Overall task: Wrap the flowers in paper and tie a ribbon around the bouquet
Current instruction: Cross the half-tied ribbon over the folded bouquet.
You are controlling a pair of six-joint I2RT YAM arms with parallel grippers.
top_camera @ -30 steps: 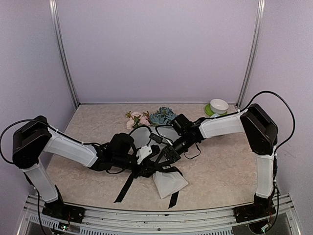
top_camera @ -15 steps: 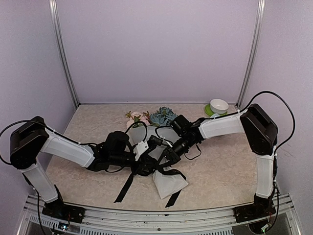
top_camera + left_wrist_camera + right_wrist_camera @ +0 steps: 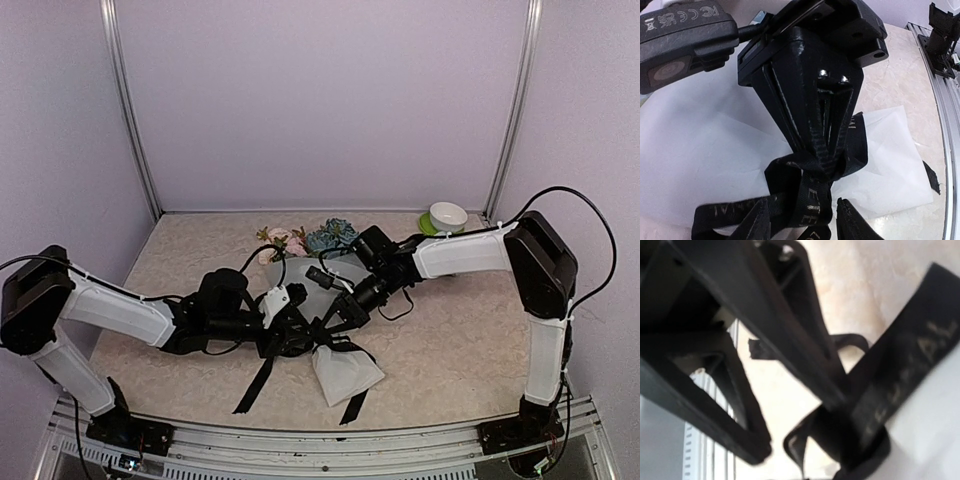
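The bouquet lies on the table with its flowers (image 3: pixel 305 240) at the back and its cone of frosted paper (image 3: pixel 347 373) pointing toward the front. A black ribbon (image 3: pixel 257 382) is looped round the cone's middle, and its ends trail forward. My left gripper (image 3: pixel 298 335) is on the left of the knot. In the left wrist view the left gripper (image 3: pixel 803 222) is open, with the lettered ribbon (image 3: pixel 815 200) hanging loose between its fingers over the paper (image 3: pixel 700 150). My right gripper (image 3: pixel 826 167) reaches in from the right at a low slant, shut on the ribbon at the knot. The right gripper (image 3: pixel 335 320) shows there too.
A white bowl on a green dish (image 3: pixel 447 217) stands at the back right corner. A black cable (image 3: pixel 398 306) loops on the table beside the right arm. The metal rail (image 3: pixel 300 440) runs along the near edge, and frame posts stand at the back corners.
My left gripper opened and let go of the ribbon, and the left arm rose a little. My right gripper closed on the ribbon at the knot.
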